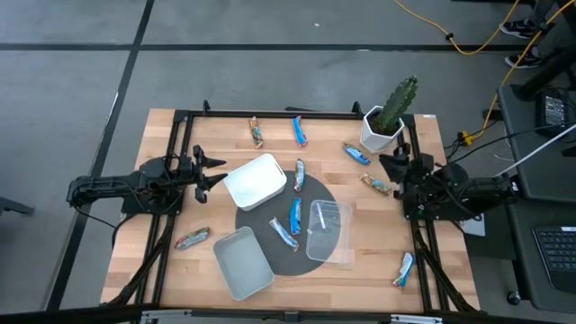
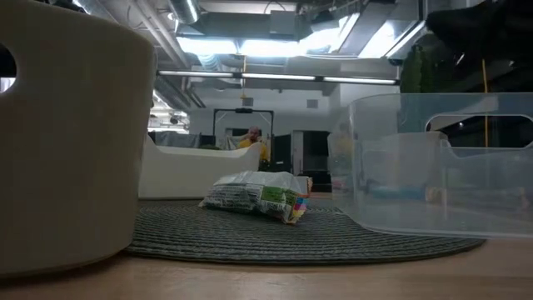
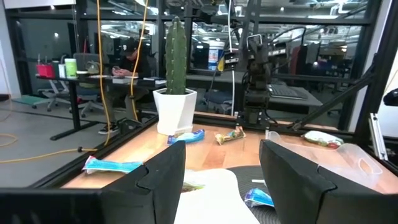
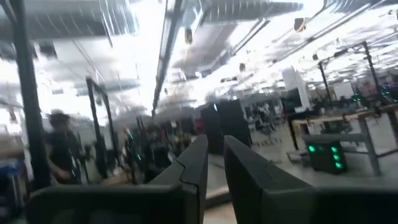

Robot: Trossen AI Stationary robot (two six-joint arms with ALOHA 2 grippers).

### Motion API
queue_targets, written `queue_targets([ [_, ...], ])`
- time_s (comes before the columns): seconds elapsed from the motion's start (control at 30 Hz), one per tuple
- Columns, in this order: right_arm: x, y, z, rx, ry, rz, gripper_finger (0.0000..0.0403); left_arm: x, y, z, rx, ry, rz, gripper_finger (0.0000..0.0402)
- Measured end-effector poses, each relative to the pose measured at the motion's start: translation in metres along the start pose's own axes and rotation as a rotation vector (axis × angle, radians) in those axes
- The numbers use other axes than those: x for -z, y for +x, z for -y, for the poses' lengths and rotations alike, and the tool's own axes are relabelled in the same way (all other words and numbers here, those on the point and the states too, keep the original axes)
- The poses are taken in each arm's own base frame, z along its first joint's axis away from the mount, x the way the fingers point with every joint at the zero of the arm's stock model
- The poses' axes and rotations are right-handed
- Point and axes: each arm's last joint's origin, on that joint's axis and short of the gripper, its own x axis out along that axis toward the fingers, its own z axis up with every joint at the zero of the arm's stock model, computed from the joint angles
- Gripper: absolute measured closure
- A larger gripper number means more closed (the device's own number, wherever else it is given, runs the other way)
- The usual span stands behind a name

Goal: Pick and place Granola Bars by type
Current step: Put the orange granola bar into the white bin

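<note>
Several granola bars lie flat on the table. Blue ones point(image 1: 300, 131) point(image 1: 356, 154) point(image 1: 404, 268) and red-brown ones point(image 1: 192, 238) point(image 1: 377, 184) rest on the wood. Others point(image 1: 295, 213) point(image 1: 283, 232) lie on the round dark mat point(image 1: 270, 216). The low view shows one bar point(image 2: 258, 196) on the mat. My left gripper point(image 1: 211, 171) point(image 3: 221, 168) hovers open at the table's left side, beside the white tub point(image 1: 256, 182). My right gripper point(image 1: 393, 165) point(image 4: 216, 155) stays at the right side near a red-brown bar, its fingers a narrow gap apart, and its wrist view faces the room.
A clear tub point(image 1: 328, 230) sits on the mat's right part, and a greyish tub point(image 1: 243, 262) sits at the mat's near-left edge. A potted cactus point(image 1: 387, 121) stands at the far right corner. A black frame point(image 1: 270, 114) runs around the table. People sit in the room beyond.
</note>
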Motion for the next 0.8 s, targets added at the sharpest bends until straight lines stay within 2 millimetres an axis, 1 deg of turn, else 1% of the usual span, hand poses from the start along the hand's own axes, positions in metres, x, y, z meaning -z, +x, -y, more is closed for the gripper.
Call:
queue_targets([
  [0.07,-0.003,0.000,0.000,-0.007,0.005,0.029,0.0346,0.000,0.000,0.000,-0.002,0.000,0.000,0.0203],
  [0.13,-0.004,0.000,0.000,0.025,0.003,0.044,0.0346,0.000,0.000,0.000,-0.004,0.000,0.000,0.0203],
  [0.23,-0.006,0.000,0.002,0.080,0.065,0.066,0.0346,0.000,0.000,-0.001,-0.022,0.001,-0.002,0.0203],
  [0.37,-0.006,0.000,0.002,0.075,0.121,0.066,0.0346,0.000,0.000,-0.002,-0.055,0.001,0.000,0.0203],
  [0.43,-0.006,0.001,0.001,0.056,0.114,0.031,0.0346,0.000,0.000,-0.002,-0.074,0.001,0.001,0.0203],
  [0.5,-0.012,0.005,-0.002,0.064,0.117,-0.066,0.0346,0.000,0.000,-0.003,-0.090,0.001,0.002,0.0203],
  [0.57,-0.025,0.010,-0.005,0.087,0.118,-0.210,0.0342,0.000,0.000,-0.003,-0.101,0.001,0.002,0.0203],
  [0.63,-0.043,0.016,-0.009,0.112,0.104,-0.353,0.0337,0.000,0.000,-0.003,-0.110,0.002,0.001,0.0203],
  [0.8,-0.103,0.044,-0.025,0.180,0.062,-0.596,0.0319,0.001,0.000,-0.003,-0.110,0.003,-0.004,0.0203],
])
